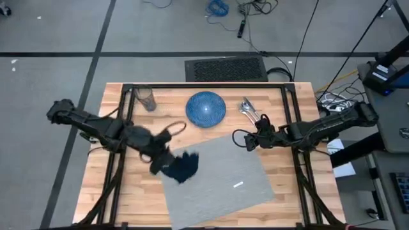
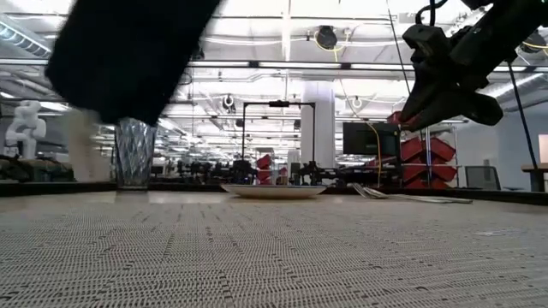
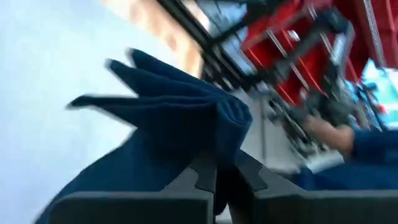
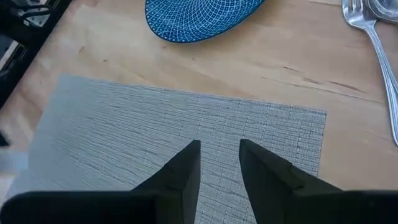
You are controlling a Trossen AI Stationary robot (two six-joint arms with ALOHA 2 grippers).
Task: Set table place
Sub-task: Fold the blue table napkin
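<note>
Lighting's even and bright from overhead, soft shadows only on the desk [image 1: 211,137]. Low view has ceiling strip lights glaring, and a big dark blurry shape at upper left, out of focus. Left wrist view is smeared with motion blur; the napkin [image 3: 168,124] stays readable. Right wrist view is crisp on the placemat [image 4: 155,137].

From my high camera I see grey carpet floor [image 1: 57,38] crossed by dark tape lines, with loose cables [image 1: 246,9] at twelve o'clock and a black perforated mat [image 1: 225,69] just beyond the bench. My low camera shows an open hall under ceiling lights [image 2: 282,38], with red racks [image 2: 428,158] at three o'clock.
</note>
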